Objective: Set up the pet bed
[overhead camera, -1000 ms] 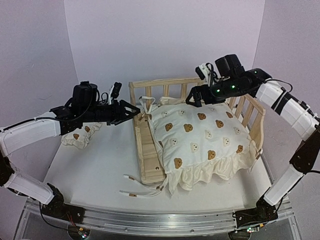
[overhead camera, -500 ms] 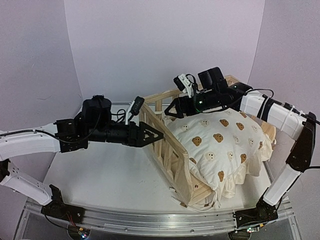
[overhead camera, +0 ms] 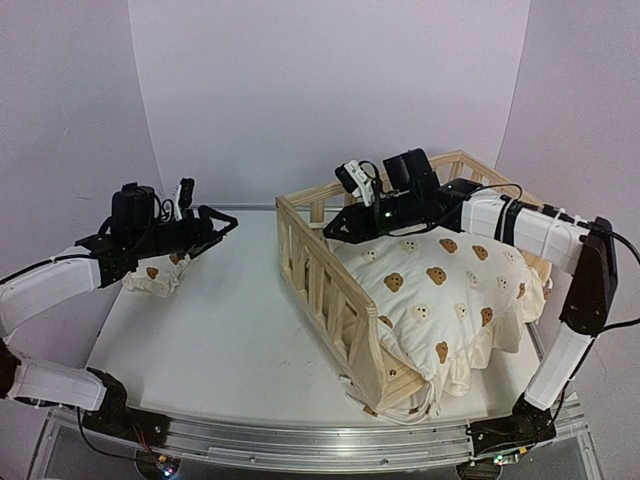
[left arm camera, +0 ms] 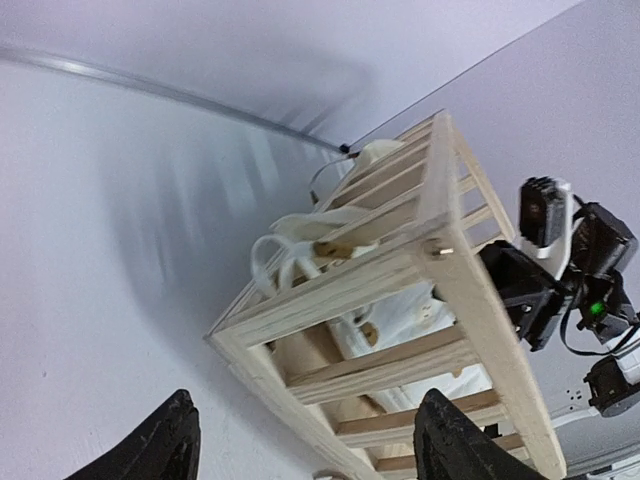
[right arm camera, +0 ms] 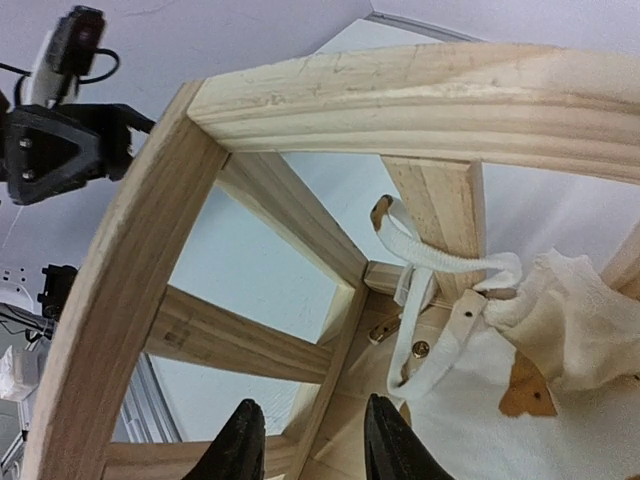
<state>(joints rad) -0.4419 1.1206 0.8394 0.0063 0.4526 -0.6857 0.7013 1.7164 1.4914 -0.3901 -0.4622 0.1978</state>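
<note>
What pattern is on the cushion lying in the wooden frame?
The cushion is cream, printed with brown and white bear faces. It shows best in the top external view.

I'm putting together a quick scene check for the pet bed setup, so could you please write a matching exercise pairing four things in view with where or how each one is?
Things:
1. frame
2. cushion
3. small pillow
4. right gripper

Descriptions:
A. lies at the left, apart from the bed
B. light slatted wood, standing right of centre
C. hovers at the far-left corner of the rails
D. fills the space inside the rails

Pairs: 1-B, 2-D, 3-A, 4-C
</note>
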